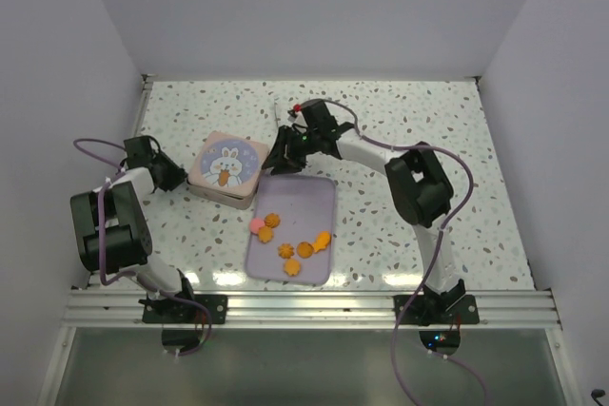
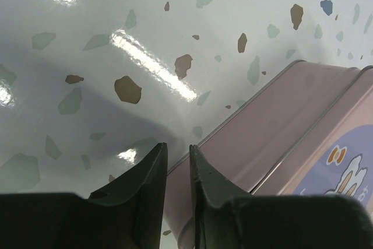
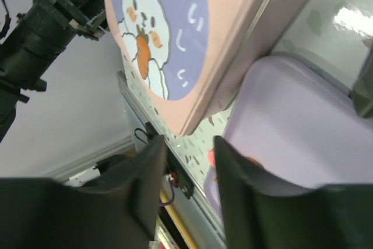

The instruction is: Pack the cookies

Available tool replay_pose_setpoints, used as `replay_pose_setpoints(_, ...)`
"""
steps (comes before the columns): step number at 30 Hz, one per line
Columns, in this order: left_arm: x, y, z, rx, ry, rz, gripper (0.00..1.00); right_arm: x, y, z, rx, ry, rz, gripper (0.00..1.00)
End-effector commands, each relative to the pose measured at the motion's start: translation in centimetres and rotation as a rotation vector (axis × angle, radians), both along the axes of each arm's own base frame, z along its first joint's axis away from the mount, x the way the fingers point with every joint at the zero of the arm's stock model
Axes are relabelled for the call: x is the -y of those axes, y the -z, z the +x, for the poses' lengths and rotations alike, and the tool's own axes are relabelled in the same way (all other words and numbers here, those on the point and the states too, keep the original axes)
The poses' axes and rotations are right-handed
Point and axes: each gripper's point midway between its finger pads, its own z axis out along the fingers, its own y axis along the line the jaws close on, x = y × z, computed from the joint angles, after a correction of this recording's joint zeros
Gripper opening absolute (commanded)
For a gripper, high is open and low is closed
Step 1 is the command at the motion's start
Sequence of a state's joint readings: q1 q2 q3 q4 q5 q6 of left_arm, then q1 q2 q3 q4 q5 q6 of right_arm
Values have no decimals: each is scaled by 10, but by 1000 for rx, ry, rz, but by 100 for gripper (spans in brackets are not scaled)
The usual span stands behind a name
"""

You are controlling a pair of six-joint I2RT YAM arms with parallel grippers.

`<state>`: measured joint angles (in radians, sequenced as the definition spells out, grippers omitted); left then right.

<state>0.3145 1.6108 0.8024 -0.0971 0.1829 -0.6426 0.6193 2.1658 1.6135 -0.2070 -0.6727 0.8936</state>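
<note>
Several cookies [image 1: 285, 251], mostly orange with one pink [image 1: 256, 224], lie on a lavender tray [image 1: 309, 199] in the top view. The pink bunny tin [image 1: 226, 170] stands closed just left of the tray's far end. My left gripper [image 1: 174, 178] is low at the tin's left side; in the left wrist view it [image 2: 178, 150] is almost shut and empty, beside the tin wall [image 2: 274, 126]. My right gripper [image 1: 279, 161] hovers between the tin's right side and the tray's far edge. In the right wrist view it [image 3: 190, 144] is slightly open and empty, above the tin [image 3: 192, 39] and tray [image 3: 291, 121].
White walls enclose the speckled table on three sides. An aluminium rail [image 1: 304, 306] runs along the near edge. The left arm [image 3: 35, 33] shows beyond the tin in the right wrist view.
</note>
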Motion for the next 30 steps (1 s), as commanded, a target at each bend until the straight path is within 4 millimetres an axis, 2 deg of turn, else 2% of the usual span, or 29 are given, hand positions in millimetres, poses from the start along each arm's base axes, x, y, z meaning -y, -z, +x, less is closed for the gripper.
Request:
replay_pose_setpoints(1, -1, 7, -9, -18, 14, -22, 26, -15, -32, 8, 51, -16, 63, 37)
replay_pose_setpoints(3, -2, 8, -9, -17, 15, -27, 23, -18, -30, 12, 52, -12, 64, 24)
replay_pose_setpoints(9, -10, 11, -9, -30, 5, -27, 15, -21, -23, 19, 39, 3, 56, 10)
replay_pose_setpoints(14, -10, 18, -12, -43, 8, -45, 1, -21, -12, 21, 34, 19, 32, 5)
replay_pose_setpoints(21, -9, 21, -11, -37, 19, -54, 0, -16, -4, 20, 23, 27, 6, 1)
replay_pose_setpoints(30, 0, 11, 3, 40, 62, -108, 0, -15, 8, 17, 8, 36, -13, 0)
